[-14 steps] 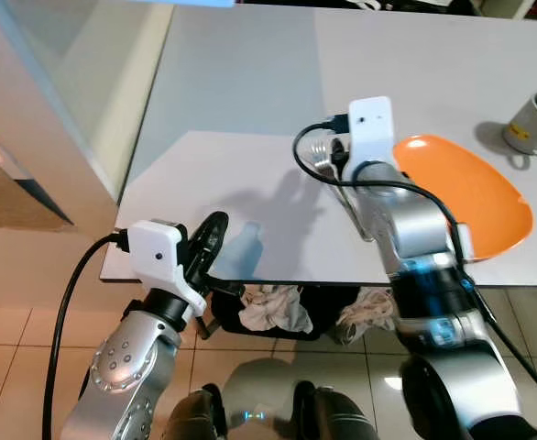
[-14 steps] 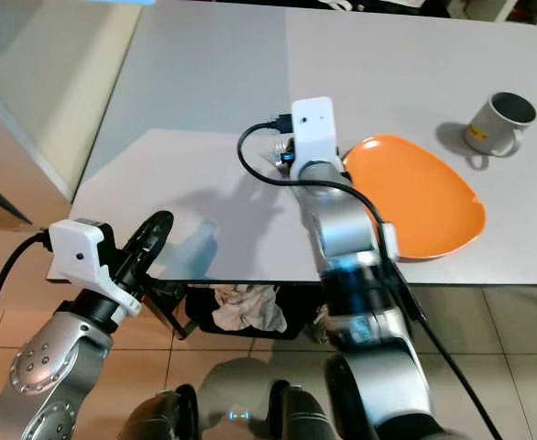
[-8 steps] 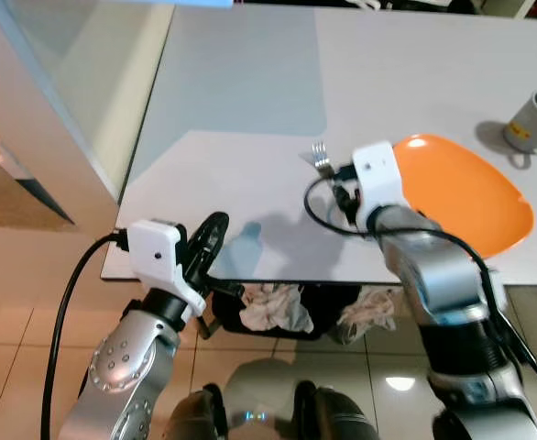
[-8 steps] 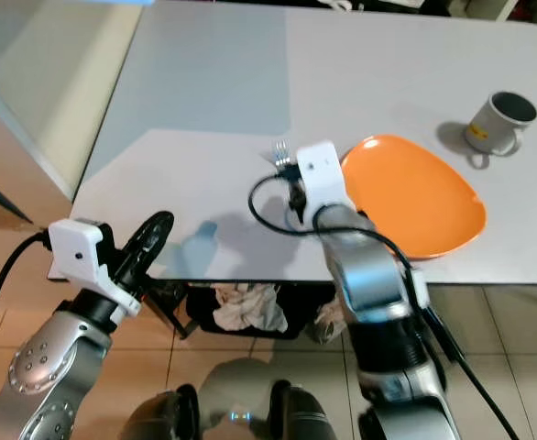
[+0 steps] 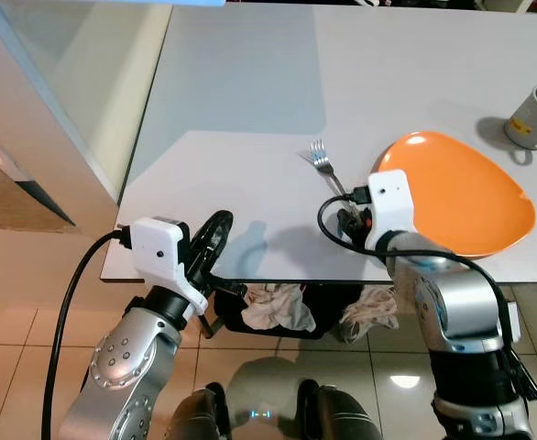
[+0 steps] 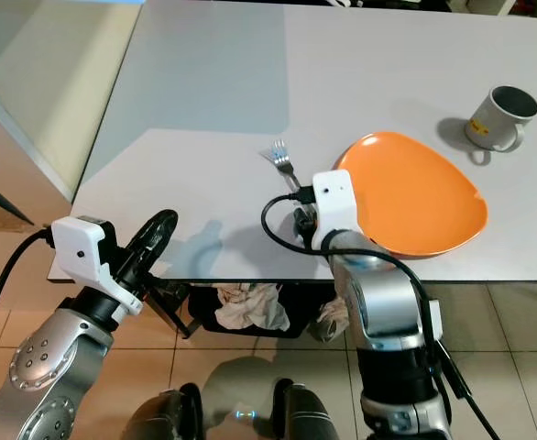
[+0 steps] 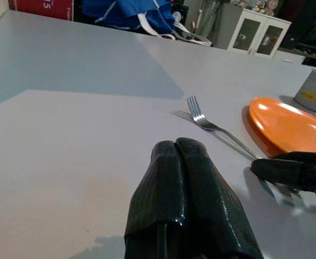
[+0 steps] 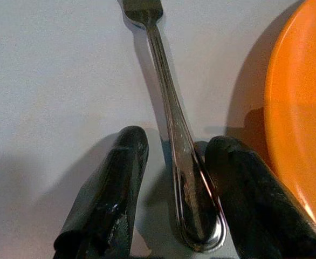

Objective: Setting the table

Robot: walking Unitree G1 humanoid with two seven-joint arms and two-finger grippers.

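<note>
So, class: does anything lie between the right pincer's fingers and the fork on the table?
Nothing visible does. The right pincer is open, one finger on each side of the fork handle's end, which lies flat on the white table just beside the orange plate.

Two silver metallic arms are seen, each ended by a white camera box with a black cable looped from it (small screws are visible on the left arm's rounded shell).
</note>
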